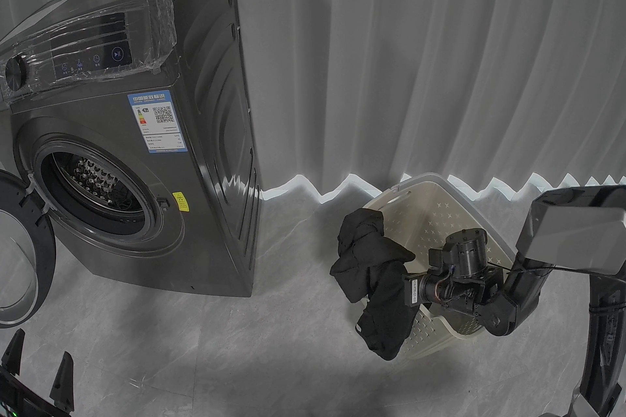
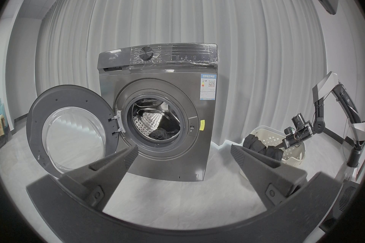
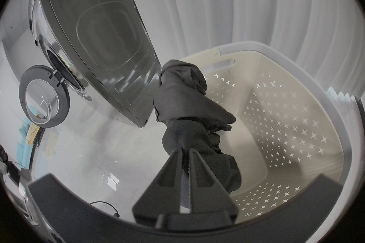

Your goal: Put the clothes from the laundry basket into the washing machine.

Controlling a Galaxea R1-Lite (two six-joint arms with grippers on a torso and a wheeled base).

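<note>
1. Head view, far left: the washing machine's round door (image 1: 39, 268) stands swung open, hinged at the left of the opening.
2. Just below it, well above the floor (image 1: 261, 346), the left gripper (image 1: 39, 354) hangs with its fingers (image 2: 106, 171) spread wide and nothing between them. In the left wrist view they face the machine's front.
3. The washing machine (image 1: 202, 177) stands on the floor with its drum (image 1: 98, 190) open to view. In the left wrist view a dark item (image 2: 161, 134) lies low inside the drum.
4. Well to the right of the machine, a black garment (image 1: 373, 281) is bunched at the rim of the laundry basket (image 1: 456, 210) on the side toward the machine. Part of it hangs down outside the wall.
5. The right gripper (image 3: 185, 156) has its fingers (image 3: 171, 179) drawn narrow, pinching a fold of that garment at the basket's rim.
6. The basket is pale with star-shaped holes in its walls. It stands on the floor before a pleated curtain (image 1: 424, 47).
</note>
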